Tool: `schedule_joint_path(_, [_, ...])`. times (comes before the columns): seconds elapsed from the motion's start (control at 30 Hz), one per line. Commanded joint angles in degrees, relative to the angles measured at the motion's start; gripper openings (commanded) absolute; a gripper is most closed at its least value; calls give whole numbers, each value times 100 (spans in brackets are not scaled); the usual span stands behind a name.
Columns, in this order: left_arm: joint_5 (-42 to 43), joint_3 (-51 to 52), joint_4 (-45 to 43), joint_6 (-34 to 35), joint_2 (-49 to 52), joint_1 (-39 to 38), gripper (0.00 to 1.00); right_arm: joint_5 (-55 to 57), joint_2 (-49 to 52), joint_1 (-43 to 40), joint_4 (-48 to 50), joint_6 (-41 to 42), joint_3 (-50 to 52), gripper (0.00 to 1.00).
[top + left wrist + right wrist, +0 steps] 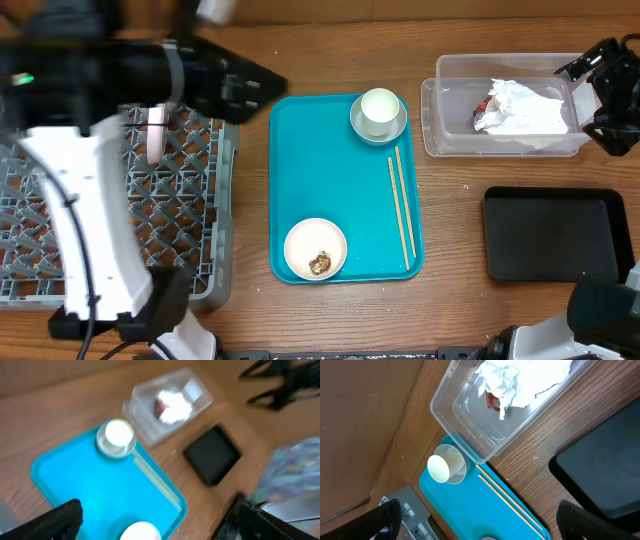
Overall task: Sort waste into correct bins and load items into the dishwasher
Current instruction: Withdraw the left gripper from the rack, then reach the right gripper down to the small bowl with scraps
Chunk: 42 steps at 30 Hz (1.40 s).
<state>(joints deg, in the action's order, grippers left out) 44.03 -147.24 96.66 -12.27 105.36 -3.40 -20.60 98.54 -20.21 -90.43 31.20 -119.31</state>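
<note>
A pale pink plate (157, 135) stands on edge in the grey dishwasher rack (190, 210). My left gripper (250, 88) hangs open and empty over the rack's right edge. On the teal tray (340, 170) are a white cup (379, 108) on a pale saucer, two chopsticks (402, 205), and a small bowl (316, 250) holding a brown scrap. The clear tub (432, 130) holds a crumpled napkin (530, 110) and a red wrapper (492, 401). My right gripper (485, 525) is open and empty, beside the tub's right end.
A black tray (555, 235) lies on the wood at the front right, below the tub. The white left arm crosses over the rack. The left wrist view is blurred; it shows the cup (117, 435) and the tub (167, 402).
</note>
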Motion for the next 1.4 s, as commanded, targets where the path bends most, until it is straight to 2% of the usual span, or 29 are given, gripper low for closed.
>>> schedule_joint_path(0.0, [-2769, 42, 13, 1255, 52, -470, 100, -48, -68, -4, 31, -105, -20, 100])
schedule_joint_path(0.1, [-4207, 33, 13, 2273, -111, -424, 100, -48, -68, -4, 31, -105, -20, 100])
schedule_joint_path(0.27, [-4774, 33, 13, 2734, -664, 280, 100, -48, -68, -4, 31, -105, -22, 100])
schedule_joint_path(0.4, [-4594, 33, 13, 3289, -981, 1394, 100, -50, -68, -4, 164, -103, -22, 100])
schedule_joint_path(0.53, [-3932, 46, 15, 3300, -1056, 2452, 100, -428, -68, -4, 490, 221, -22, 100])
schedule_joint_path(0.63, [-3652, 92, 13, 3307, -1034, 2798, 100, -1078, -68, 9, 625, 293, -22, 100])
schedule_joint_path(0.7, [-3541, 92, 13, 3307, -1010, 2852, 100, -1720, -68, 195, 861, -245, -22, 100])
schedule_joint_path(0.8, [-3543, 92, 13, 3307, -986, 2850, 100, -1381, -52, 977, 922, -581, -22, 100])
schedule_joint_path(0.9, [-3541, 92, 13, 3307, -951, 2850, 100, 289, 61, 2328, 940, -577, -20, 100])
schedule_joint_path(1.07, [-3545, 92, 13, 3307, -946, 2850, 100, 1934, 358, 3724, 1132, -577, -20, 100])
schedule_joint_path(1.2, [-3543, 92, 13, 3307, -946, 2850, 100, 1716, 553, 4419, 844, -577, -20, 100])
schedule_joint_path(1.37, [-3543, 92, 13, 3307, -946, 2850, 100, 1126, 704, 5187, -44, -577, 17, 100])
